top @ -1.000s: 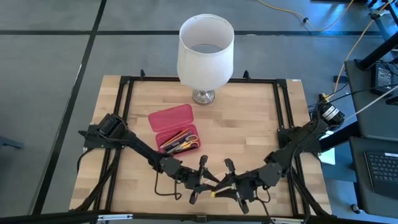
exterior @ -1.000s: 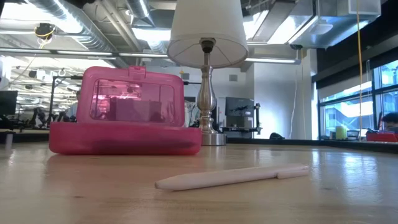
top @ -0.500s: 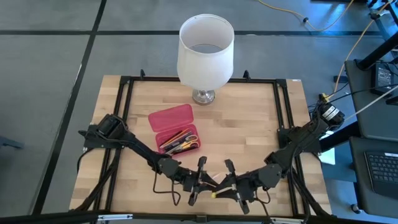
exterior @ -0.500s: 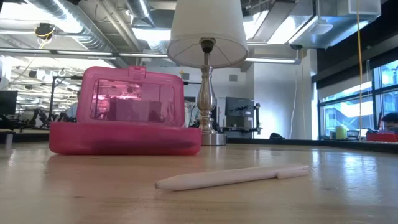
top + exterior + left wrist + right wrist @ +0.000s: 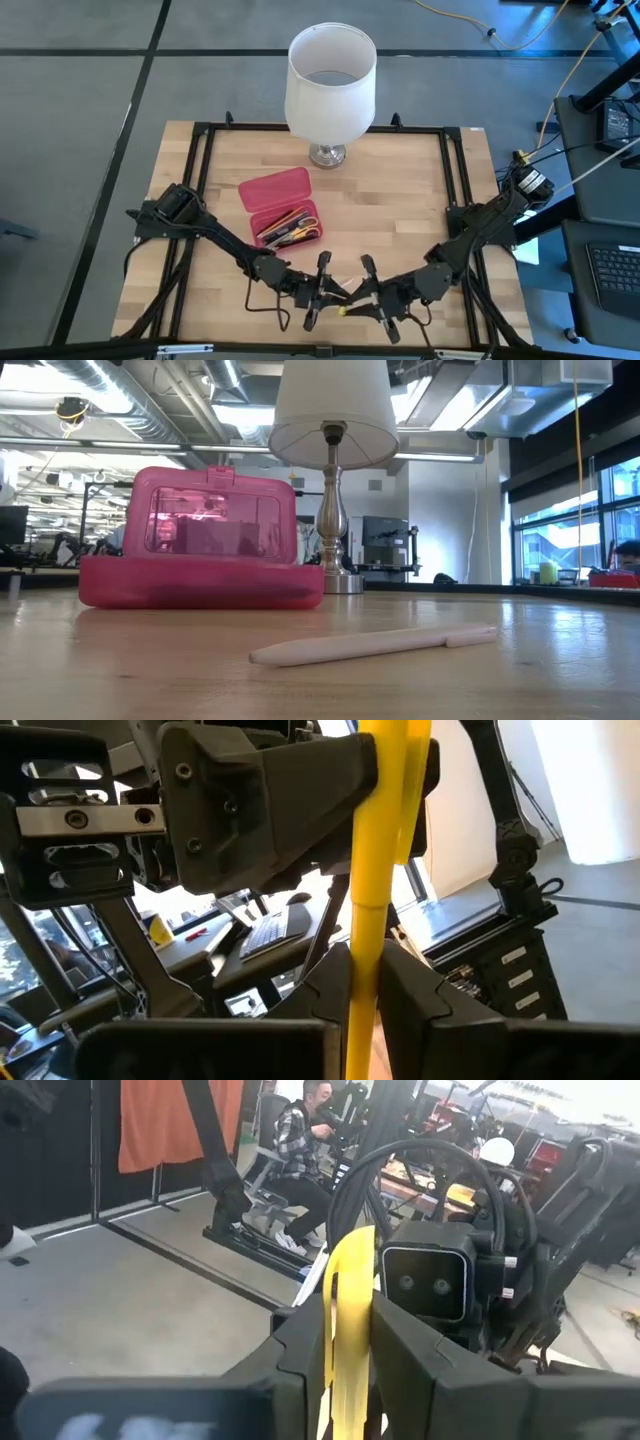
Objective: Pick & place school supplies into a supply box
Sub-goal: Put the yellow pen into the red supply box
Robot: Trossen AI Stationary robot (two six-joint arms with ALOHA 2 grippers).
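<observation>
Both arms meet at the surface's (image 5: 400,210) near edge: left end effector (image 5: 362,982) and right end effector (image 5: 345,1342) each pinch the same yellow pen (image 5: 378,840) btwn them. Open pink box (image 5: 281,205) w/ pens sits mid-surface, by lamp (image 5: 330,85); pale pen (image 5: 375,644) lies apart.

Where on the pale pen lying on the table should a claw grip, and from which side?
Take the pale pen at mid-barrel, coming straight down and closing across its length. It lies flat on the table, slim and even, so only its top and sides are free.
</observation>
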